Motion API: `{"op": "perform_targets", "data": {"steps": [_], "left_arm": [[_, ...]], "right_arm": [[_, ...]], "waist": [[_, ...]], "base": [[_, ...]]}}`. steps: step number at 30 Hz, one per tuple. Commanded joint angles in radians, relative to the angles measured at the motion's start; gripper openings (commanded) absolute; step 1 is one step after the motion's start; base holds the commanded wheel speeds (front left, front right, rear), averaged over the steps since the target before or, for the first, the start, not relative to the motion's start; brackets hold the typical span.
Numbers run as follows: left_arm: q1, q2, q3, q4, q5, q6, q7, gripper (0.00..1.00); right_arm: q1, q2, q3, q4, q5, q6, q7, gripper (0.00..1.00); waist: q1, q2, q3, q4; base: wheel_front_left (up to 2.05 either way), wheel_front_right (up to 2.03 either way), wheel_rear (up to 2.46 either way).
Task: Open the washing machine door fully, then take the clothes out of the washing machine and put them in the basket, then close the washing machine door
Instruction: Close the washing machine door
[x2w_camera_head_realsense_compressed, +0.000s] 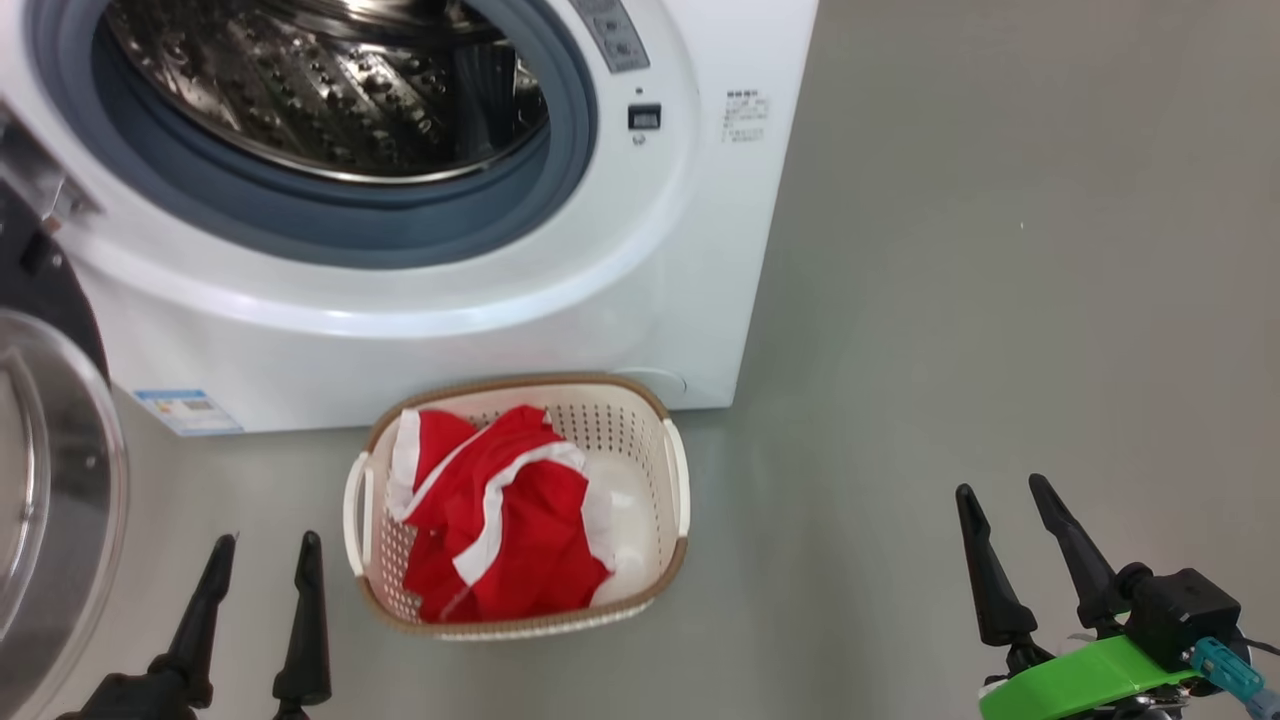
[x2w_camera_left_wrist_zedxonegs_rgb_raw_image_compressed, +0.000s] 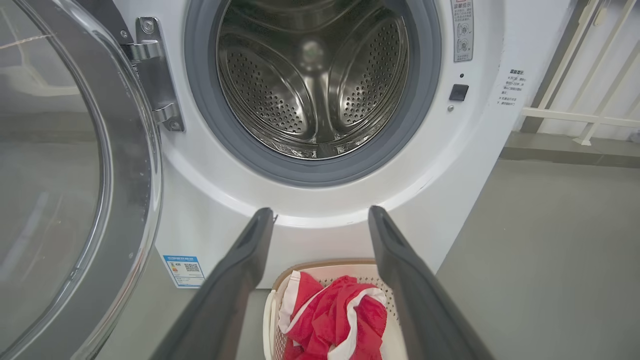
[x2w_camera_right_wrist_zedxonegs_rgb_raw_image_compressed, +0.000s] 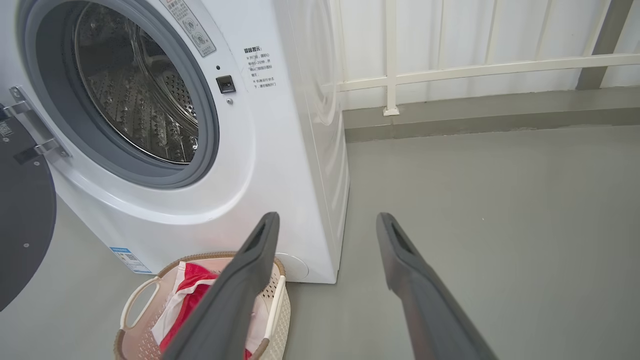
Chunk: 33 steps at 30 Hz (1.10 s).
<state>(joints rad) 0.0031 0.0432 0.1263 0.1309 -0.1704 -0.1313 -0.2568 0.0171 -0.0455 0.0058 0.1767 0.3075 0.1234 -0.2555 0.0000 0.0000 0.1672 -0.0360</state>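
The white washing machine (x2w_camera_head_realsense_compressed: 420, 300) stands with its steel drum (x2w_camera_left_wrist_zedxonegs_rgb_raw_image_compressed: 312, 85) bare inside the grey ring. Its door (x2w_camera_head_realsense_compressed: 50, 480) is swung wide open at the left, glass bowl (x2w_camera_left_wrist_zedxonegs_rgb_raw_image_compressed: 55, 165) facing me. The red clothes (x2w_camera_head_realsense_compressed: 495, 510) with white stripes lie in the cream basket (x2w_camera_head_realsense_compressed: 675, 470) on the floor in front of the machine. My left gripper (x2w_camera_head_realsense_compressed: 265, 545) is open at the lower left, between the door and the basket, holding nothing. My right gripper (x2w_camera_head_realsense_compressed: 1005, 485) is open over bare floor, well right of the basket. The clothes (x2w_camera_left_wrist_zedxonegs_rgb_raw_image_compressed: 335, 320) also show between the left fingers.
Grey floor (x2w_camera_head_realsense_compressed: 1000, 250) stretches to the right of the machine. A white railing (x2w_camera_right_wrist_zedxonegs_rgb_raw_image_compressed: 450, 70) and a low kerb run along the wall behind. The door's metal hinge (x2w_camera_left_wrist_zedxonegs_rgb_raw_image_compressed: 155, 75) sits at the left of the opening.
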Motion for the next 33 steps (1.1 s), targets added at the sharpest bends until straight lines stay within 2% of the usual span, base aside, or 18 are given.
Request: {"op": "perform_targets", "data": {"steps": [1,9,22,33], "left_arm": [[-0.002,0.007,0.027,-0.029,-0.003,0.001,-0.005,1.00],[-0.006,0.007,0.024,-0.026,0.000,0.001,-0.005,1.00],[-0.009,0.007,0.017,-0.026,-0.008,0.001,-0.005,1.00],[0.002,0.007,-0.005,-0.007,-0.048,0.017,-0.005,1.00]], "right_arm": [[-0.009,-0.005,0.019,-0.025,0.002,0.007,-0.006,1.00],[-0.011,-0.005,0.018,-0.025,0.003,0.007,-0.006,1.00],[-0.011,-0.005,0.026,-0.021,0.000,0.007,-0.006,1.00],[-0.007,-0.005,0.046,-0.009,-0.019,0.007,-0.006,1.00]], "waist": [[0.0000,0.0000,0.001,0.000],[0.0000,0.0000,0.002,0.002],[0.0000,0.0000,-0.004,0.016],[0.0000,0.0000,-0.021,0.125]], "base": [[-1.45,1.45,0.00],[-0.84,0.84,0.00],[-0.02,0.02,0.00],[0.00,0.00,0.00]]}}
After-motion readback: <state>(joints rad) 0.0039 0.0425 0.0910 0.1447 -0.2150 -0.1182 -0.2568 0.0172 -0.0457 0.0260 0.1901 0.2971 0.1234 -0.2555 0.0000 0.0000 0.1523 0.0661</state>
